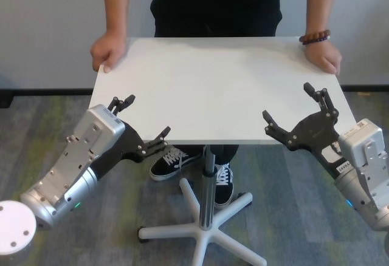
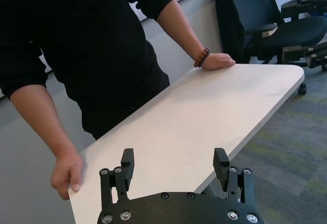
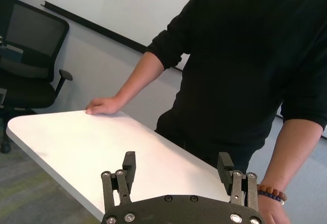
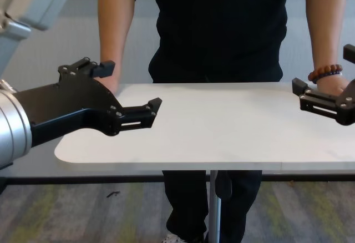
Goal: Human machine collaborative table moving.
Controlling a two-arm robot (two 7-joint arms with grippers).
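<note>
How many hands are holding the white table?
2: one hand at the table's far left corner, one braceleted hand at its far right corner. Both grippers hover open, not gripping.

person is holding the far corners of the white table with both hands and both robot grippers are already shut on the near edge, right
Not quite. The person's hands do hold the table at its far corners, but the left gripper and right gripper are both open at the near corners, not clamped, as the head view shows.

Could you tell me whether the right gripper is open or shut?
Open: the right gripper has its fingers spread wide, gripping nothing.
</note>
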